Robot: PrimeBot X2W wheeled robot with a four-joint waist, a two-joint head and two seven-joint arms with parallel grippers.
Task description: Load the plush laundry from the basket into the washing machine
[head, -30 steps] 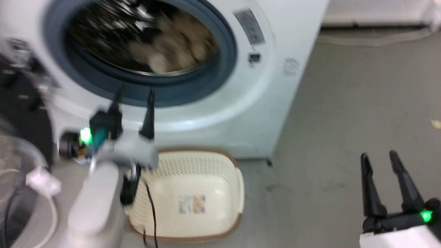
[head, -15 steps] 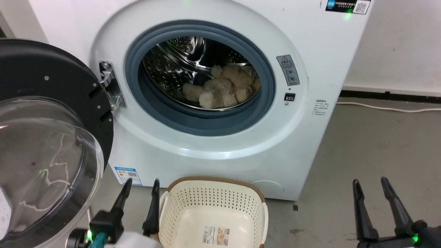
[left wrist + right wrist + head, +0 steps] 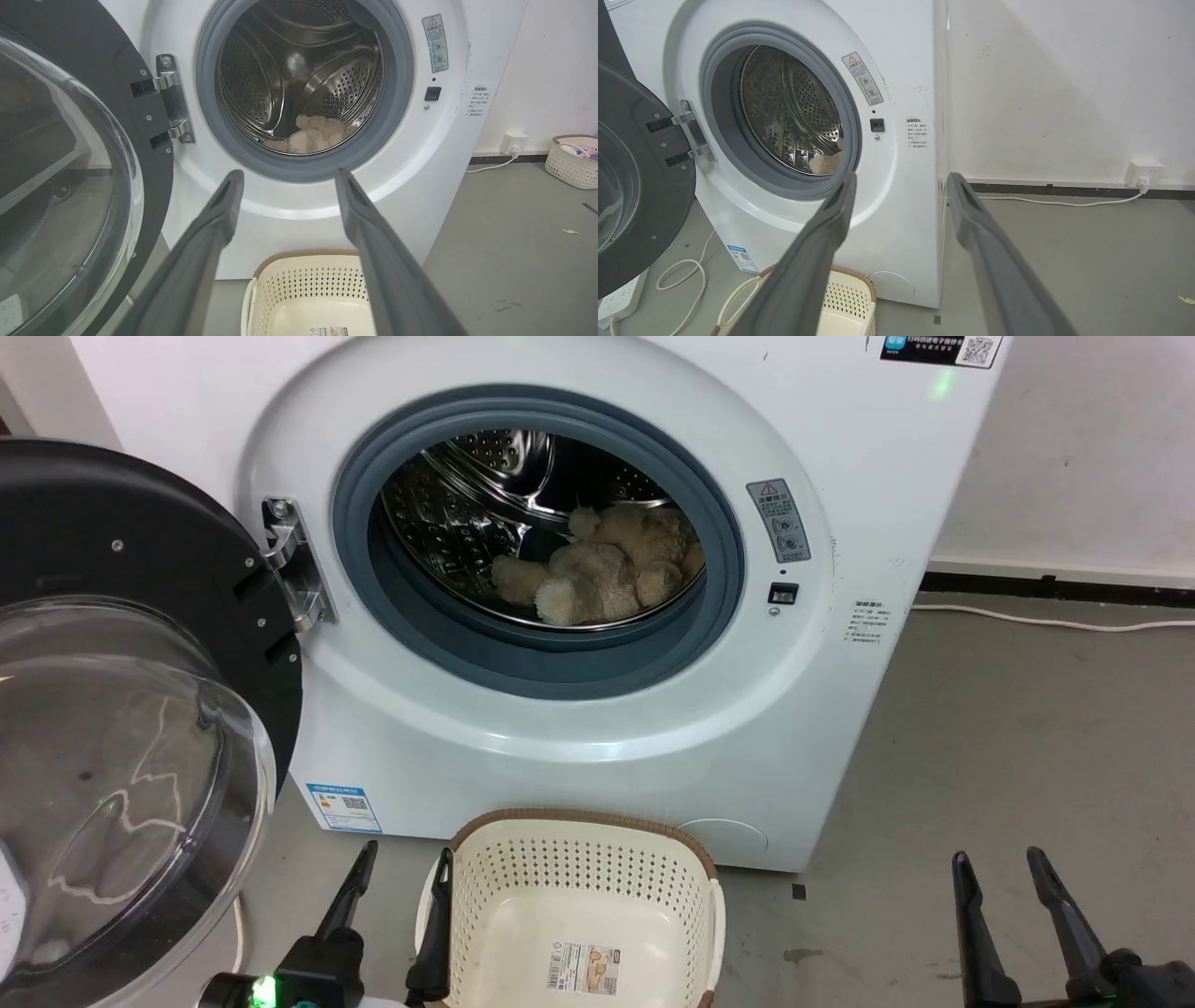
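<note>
Head view: plush (image 3: 597, 569) lies in the washer's (image 3: 579, 747) drum (image 3: 448, 513), low & to the right, well behind the grey seal (image 3: 523, 663), w/ nothing hanging over the lip. Basket (image 3: 579, 821) sits on the floor (image 3: 1008, 728) just in front of the washer, empty bar the sticker (image 3: 585, 969) on its bottom. Door (image 3: 140, 616) stands wide open at the left on its hinge (image 3: 289, 569). Left gripper (image 3: 408, 849) is low at the bottom edge, just beside the basket's left rim, jaws apart & holding nothing. Right gripper (image 3: 996, 855) is at bottom right over bare floor, well apart from everything, jaws likewise spread & empty. Left wrist view: jaws splayed w/ clear air btwn them, aimed at the washer front below the opening. The plush shows as a pale heap on the drum bottom, w/ the basket rim beneath. A second basket (image 3: 572, 161) sits far off by the wall, w/ sth coloured in it, too small to tell. Right wrist view: jaws wide, nothing gripped. A sliver of plush shows past the seal's edge, and a cable (image 3: 1064, 203) runs to a socket (image 3: 1143, 170) on the wall. Judgement: loading step looks done, since the one item is in & the basket has nothing more to give. What remains is prob. parking the arms or shutting the door, though the task doesn't ask for the latter. If the door is to be shut, the left gripper is the nearer one. It would need to get round to the door's outer face & push it about the hinge w/o knocking the basket.
</note>
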